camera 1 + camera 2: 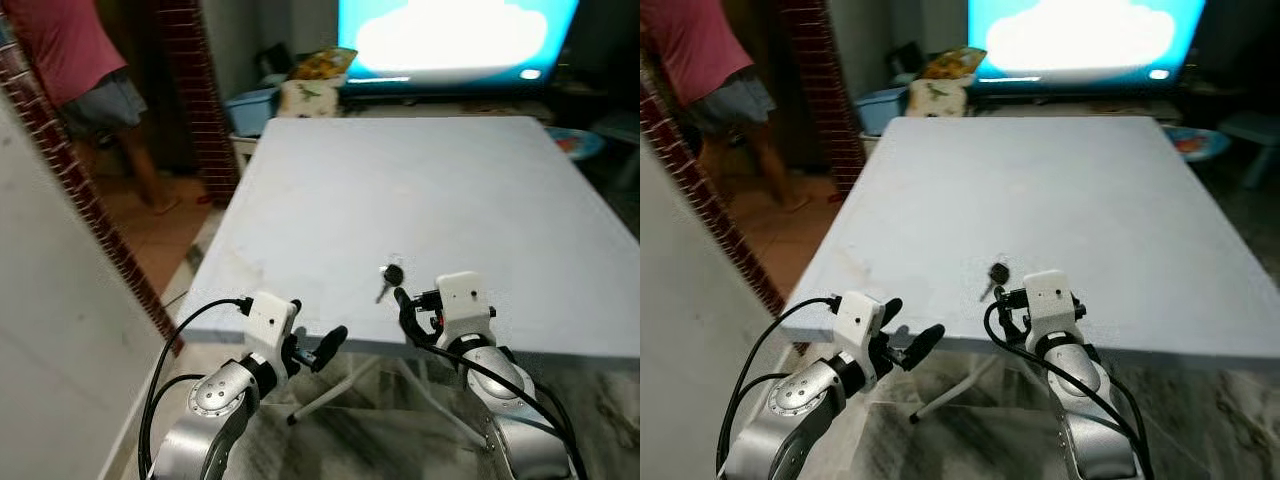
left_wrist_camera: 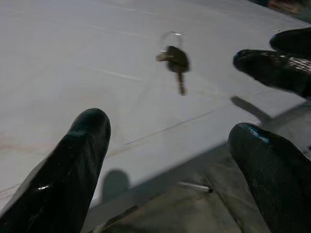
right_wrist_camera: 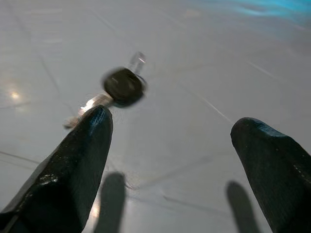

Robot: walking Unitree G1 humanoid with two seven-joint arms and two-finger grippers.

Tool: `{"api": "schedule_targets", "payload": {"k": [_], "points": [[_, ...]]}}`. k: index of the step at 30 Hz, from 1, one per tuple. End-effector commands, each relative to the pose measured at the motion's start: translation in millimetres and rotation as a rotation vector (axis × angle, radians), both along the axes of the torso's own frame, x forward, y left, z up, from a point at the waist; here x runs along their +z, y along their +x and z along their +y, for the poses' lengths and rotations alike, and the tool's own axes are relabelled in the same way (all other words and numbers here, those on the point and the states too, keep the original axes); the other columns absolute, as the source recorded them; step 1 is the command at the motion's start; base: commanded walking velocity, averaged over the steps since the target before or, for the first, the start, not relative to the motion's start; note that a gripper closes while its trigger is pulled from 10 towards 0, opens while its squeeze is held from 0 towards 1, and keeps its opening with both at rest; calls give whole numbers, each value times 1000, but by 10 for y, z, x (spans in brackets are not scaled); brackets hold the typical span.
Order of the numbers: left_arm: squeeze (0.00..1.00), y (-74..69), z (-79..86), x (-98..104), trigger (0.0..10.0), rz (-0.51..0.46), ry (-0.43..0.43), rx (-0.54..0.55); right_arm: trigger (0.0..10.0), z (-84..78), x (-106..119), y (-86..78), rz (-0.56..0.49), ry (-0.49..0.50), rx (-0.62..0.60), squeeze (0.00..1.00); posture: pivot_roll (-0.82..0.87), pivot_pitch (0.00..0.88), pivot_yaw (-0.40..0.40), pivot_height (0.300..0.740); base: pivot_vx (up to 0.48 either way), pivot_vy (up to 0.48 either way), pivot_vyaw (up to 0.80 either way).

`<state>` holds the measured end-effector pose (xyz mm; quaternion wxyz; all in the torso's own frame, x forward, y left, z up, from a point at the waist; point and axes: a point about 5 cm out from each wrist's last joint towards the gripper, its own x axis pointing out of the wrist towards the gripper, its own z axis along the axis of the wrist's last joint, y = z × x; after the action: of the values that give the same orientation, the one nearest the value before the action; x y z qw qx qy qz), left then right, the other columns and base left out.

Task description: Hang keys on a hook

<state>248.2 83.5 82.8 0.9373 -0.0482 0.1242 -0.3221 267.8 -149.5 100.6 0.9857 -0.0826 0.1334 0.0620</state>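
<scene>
Head view: a key [image 1: 390, 278] lies on the white counter [image 1: 420, 190] near its front edge, just ahead of the right gripper [image 1: 412, 312]; the left gripper [image 1: 318, 350] hovers at the edge. Left wrist view: jaws open. Right wrist view: jaws open, key close ahead

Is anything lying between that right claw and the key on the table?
Nothing visible does. The key lies alone on the white table near its front edge, and the right gripper, fingers open, sits just short of it with only bare tabletop between. The left gripper is off to the side, at the table edge.
</scene>
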Motion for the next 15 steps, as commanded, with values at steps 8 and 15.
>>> {"api": "schedule_targets", "payload": {"k": [8,15], "points": [[0,4,-13,75,10000,-18,-29,-67,10000,137,95,157,-24,49,23,0,-62,0,87,740,0,0,0],[0,4,14,72,10000,-25,-9,-55,10000,161,126,231,-34,53,40,0,-57,0,86,740,0,0,0]]}}
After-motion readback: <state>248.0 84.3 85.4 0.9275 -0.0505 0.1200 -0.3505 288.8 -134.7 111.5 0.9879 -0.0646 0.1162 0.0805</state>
